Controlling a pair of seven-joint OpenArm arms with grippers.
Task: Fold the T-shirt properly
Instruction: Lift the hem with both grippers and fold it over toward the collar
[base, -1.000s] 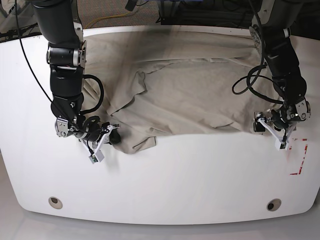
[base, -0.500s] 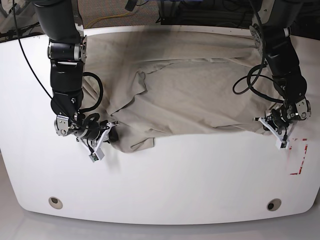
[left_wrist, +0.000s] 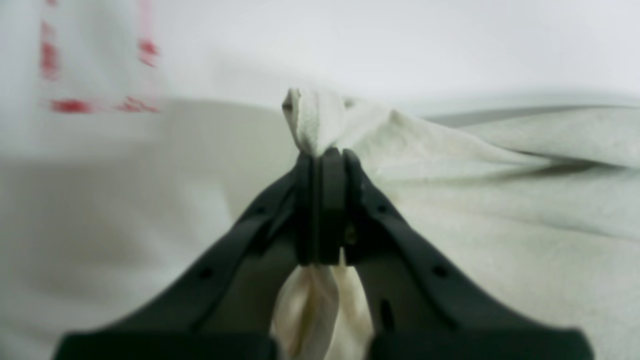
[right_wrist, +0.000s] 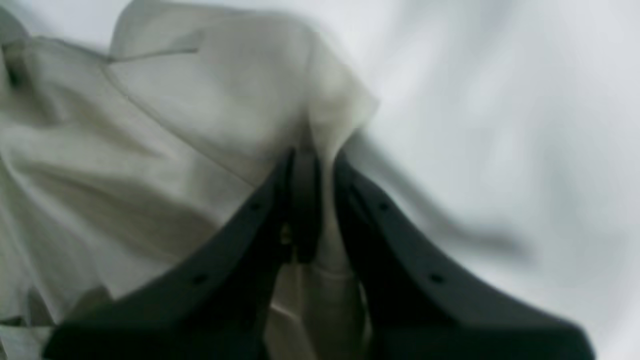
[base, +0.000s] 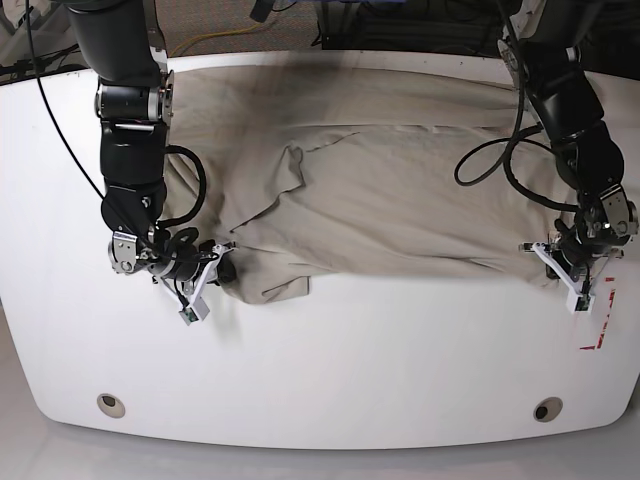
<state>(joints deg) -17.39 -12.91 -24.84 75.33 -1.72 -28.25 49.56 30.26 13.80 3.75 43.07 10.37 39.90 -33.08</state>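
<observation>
The beige T-shirt (base: 400, 190) lies spread and wrinkled across the far half of the white table (base: 330, 360). At its near right corner my left gripper (base: 562, 268) is shut on a pinch of the fabric (left_wrist: 320, 120), which bunches up between the black fingers (left_wrist: 320, 210). My right gripper (base: 215, 272) is at the shirt's near left corner, shut on a fold of cloth (right_wrist: 320, 145) that runs down between its fingers (right_wrist: 305, 210). A folded flap (base: 290, 170) lies on the shirt's left part.
Red tape marks (base: 600, 320) sit on the table just beside the left gripper, also seen as red marks (left_wrist: 95, 105) in the left wrist view. Two round holes (base: 111, 405) (base: 547, 409) lie near the table's front edge. Black cables (base: 490, 170) hang from both arms.
My left gripper has shut on the shirt's near right corner and lifted it slightly. The right gripper stayed shut on the left corner and shifted slightly.
</observation>
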